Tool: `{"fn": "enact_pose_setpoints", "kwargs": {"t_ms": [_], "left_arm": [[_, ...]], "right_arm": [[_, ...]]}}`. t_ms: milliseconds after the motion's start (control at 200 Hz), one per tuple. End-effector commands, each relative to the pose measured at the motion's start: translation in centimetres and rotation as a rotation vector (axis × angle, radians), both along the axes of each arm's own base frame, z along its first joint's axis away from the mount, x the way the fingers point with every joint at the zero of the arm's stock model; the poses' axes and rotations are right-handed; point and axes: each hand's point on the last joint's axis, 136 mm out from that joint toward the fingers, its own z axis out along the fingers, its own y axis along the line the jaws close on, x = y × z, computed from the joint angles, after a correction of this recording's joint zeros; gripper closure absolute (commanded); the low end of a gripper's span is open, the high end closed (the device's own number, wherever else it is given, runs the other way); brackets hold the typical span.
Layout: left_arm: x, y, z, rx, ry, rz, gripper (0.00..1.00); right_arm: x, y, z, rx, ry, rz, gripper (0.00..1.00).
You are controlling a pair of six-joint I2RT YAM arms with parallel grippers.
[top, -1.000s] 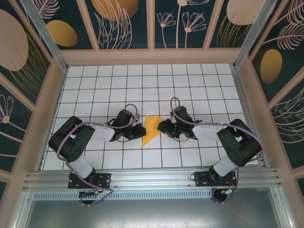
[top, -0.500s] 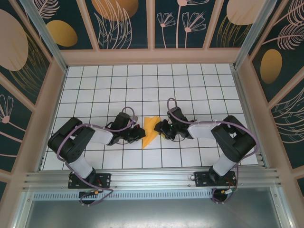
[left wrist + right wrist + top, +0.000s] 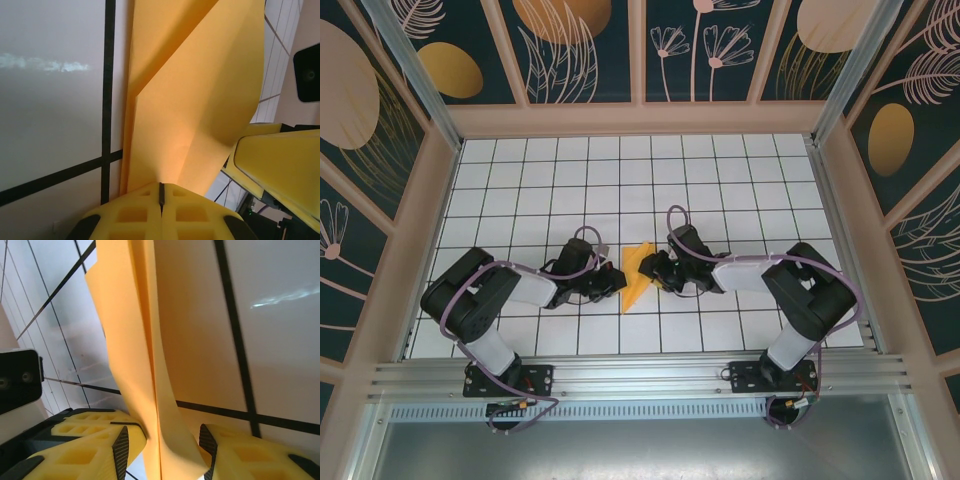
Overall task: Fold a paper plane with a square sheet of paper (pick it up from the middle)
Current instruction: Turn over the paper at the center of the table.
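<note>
The square sheet of paper (image 3: 638, 275) is a creased bright-orange pointed shape, standing partly up off the white grid table (image 3: 620, 180) between both grippers. My left gripper (image 3: 619, 281) is shut on its left side; in the left wrist view the paper (image 3: 200, 100) runs into the closed seam of the left gripper (image 3: 161, 192). My right gripper (image 3: 654, 271) reaches in from the right. In the right wrist view the right gripper (image 3: 162, 445) is open, its jaws standing on either side of the upright folded layers of paper (image 3: 135, 330).
The two arms meet at the middle of the table, wrists almost touching. Pink frame rails (image 3: 640, 120) and patterned walls enclose the table on three sides. A metal rail (image 3: 640, 378) runs along the near edge.
The right gripper has slid left onto the paper and the left gripper has barely moved. The paper has been squeezed narrower and stands more upright.
</note>
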Motion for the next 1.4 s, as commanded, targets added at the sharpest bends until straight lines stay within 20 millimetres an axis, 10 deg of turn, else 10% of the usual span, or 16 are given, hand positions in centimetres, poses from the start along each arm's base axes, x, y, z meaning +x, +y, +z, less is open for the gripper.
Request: {"fn": "enact_pose_setpoints", "kwargs": {"t_ms": [0,1031,1186,1396], "left_arm": [[0.0,-0.6,1.3,-0.075,-0.015,0.01,0.94],[0.7,0.3,3.8,-0.103,-0.113,0.074,0.92],[2.1,2.4,6.4,-0.003,-0.248,0.161,0.85],[3.7,8.5,8.4,0.316,-0.411,0.322,0.83]], "right_arm": [[0.8,1.5,2.0,0.056,-0.087,0.029,0.55],[3.4,3.8,2.1,-0.022,-0.232,0.176,0.94],[4.4,1.4,4.6,-0.2,-0.288,0.16,0.96],[5.2,-8.0,7.6,-0.805,-0.285,0.079,0.95]]}}
